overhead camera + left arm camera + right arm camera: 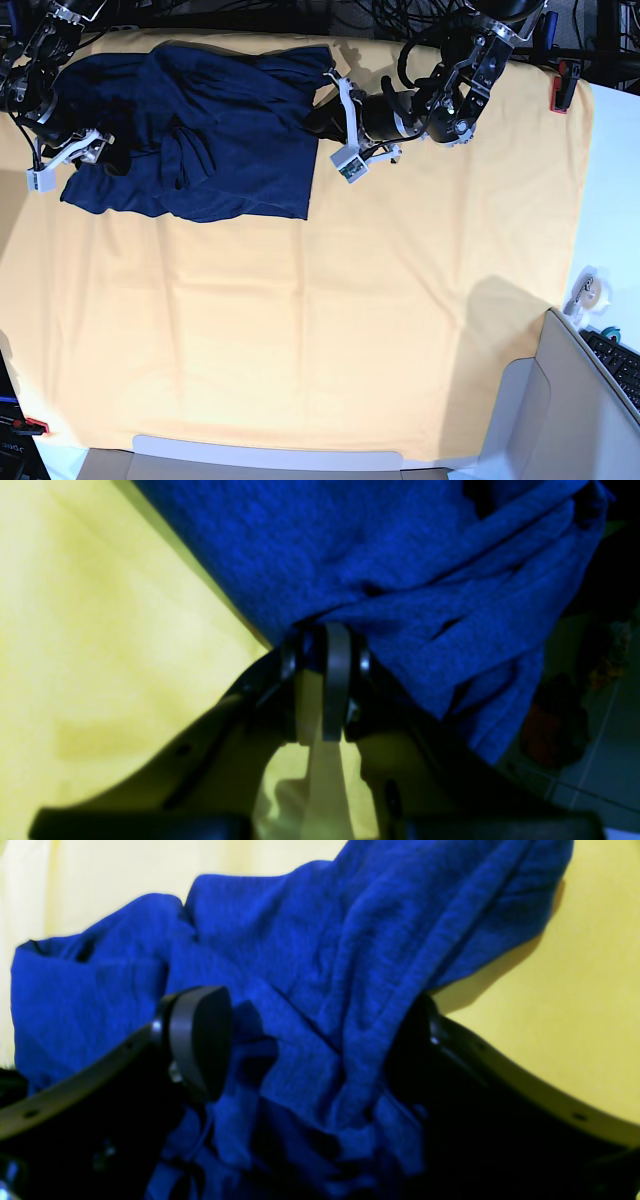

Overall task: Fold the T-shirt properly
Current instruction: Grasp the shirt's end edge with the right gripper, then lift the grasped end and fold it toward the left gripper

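The dark navy T-shirt (200, 130) lies bunched and wrinkled at the far left of the yellow-orange table cloth (330, 320). My left gripper (325, 118) is at the shirt's right edge. In the left wrist view it (325, 635) is shut on a gathered fold of the shirt (400, 580), which hangs slightly lifted over the cloth. My right gripper (68, 160) is at the shirt's left edge. In the right wrist view it (315, 1035) is open, with loose shirt fabric (320, 950) piled between the two fingers (200, 1040).
A red clamp (560, 95) holds the cloth at the far right edge, and another (30, 425) at the near left. A tape roll (588, 290), a keyboard (620, 360) and a grey box (550, 400) stand at the right, off the cloth.
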{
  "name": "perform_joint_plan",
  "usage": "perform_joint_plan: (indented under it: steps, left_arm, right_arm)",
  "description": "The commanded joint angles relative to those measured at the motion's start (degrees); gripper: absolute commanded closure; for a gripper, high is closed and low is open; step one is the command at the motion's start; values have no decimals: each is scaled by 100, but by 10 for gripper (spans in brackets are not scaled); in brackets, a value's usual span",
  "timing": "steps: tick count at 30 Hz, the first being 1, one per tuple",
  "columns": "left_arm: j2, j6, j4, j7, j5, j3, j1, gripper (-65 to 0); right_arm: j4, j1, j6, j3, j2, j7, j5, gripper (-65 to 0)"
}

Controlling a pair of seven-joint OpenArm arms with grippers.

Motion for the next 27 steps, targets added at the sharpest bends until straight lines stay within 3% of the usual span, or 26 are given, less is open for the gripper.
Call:
perform_joint_plan:
  steps: [1,11,19,27]
  left_arm:
    - [-13,-25,92,-120,-89,-32,-41,-58]
    - [-13,-25,92,-120,-89,-32,-41,-58]
    - [-13,-25,92,-120,-89,-32,-32,-58]
    - [-22,-25,92,-120,-89,-32,-32,-58]
  right_arm:
    - [-12,-87,1,-103,-69,-622,-100,-457]
    - [251,-148,1,-59,-77,-595,-100,-451]
    - [849,-192,1,-59,-341,-595,-127,-320]
    - [849,-192,-7,-59,-341,-595,-135,-289]
